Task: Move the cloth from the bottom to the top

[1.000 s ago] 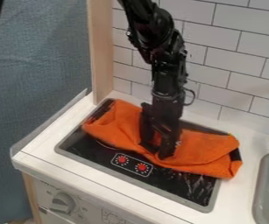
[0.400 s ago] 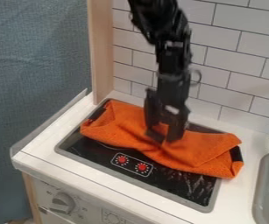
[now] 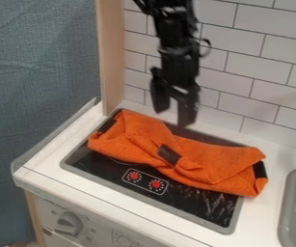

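"Where's the cloth?"

"I see the orange cloth rumpled across the upper part of the black cooktop, its right end lapping over the rim onto the white worktop."

"And your jaws?"

"Apart. I have the gripper hanging above the cloth's far side, near the tiled wall."

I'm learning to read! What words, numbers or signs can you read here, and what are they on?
No text can be read for sure.
Around the knob: marks, too blurred to read.
Beside it, a printed panel: too small to read.
Around the red dots: tiny marks, too small.
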